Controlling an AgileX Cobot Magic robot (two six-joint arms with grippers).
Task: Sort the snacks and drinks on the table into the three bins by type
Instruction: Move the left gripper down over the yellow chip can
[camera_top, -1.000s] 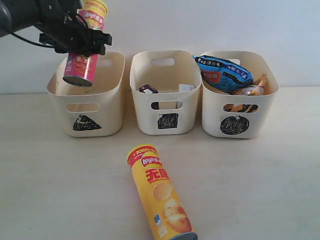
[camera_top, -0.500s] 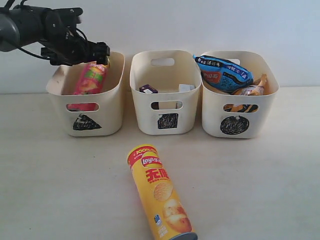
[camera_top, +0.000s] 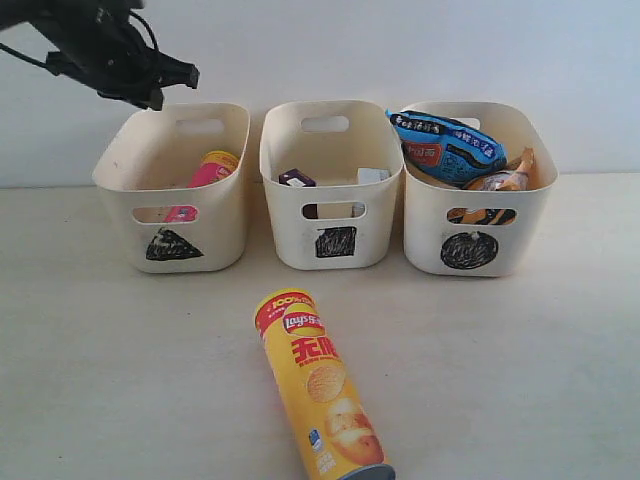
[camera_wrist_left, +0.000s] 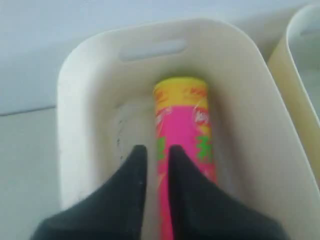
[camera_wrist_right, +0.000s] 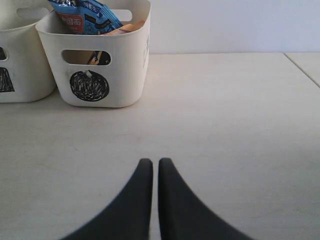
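I see the broad pale beige table (camera_top: 120, 380) carrying three cream plastic tubs in a row, marked in black scribble with a triangle (camera_top: 225, 225), a square (camera_top: 290, 235) and a circle (camera_top: 520, 240). There are two crisp tubes. The orange-yellow tube (camera_top: 318, 385) lies flat on the table in front of the tubs, reading "Lay's" and "100%", its red-banded cap end towards them and its long axis slanting slightly right. The pink tube (camera_wrist_left: 182, 135) lies in the triangle tub, yellow end towards the far wall. Two foil bags, blue (camera_top: 445, 145) and orange (camera_top: 500, 178), sit in the circle tub; I cannot read their print. Two small cartons, dark purple (camera_top: 296, 179) and white (camera_top: 372, 176), stand in the square tub. The left gripper (camera_wrist_left: 155, 155) hovers above the triangle tub, fingers nearly together and empty; the right gripper (camera_wrist_right: 151, 162) is clenched on nothing over bare table.
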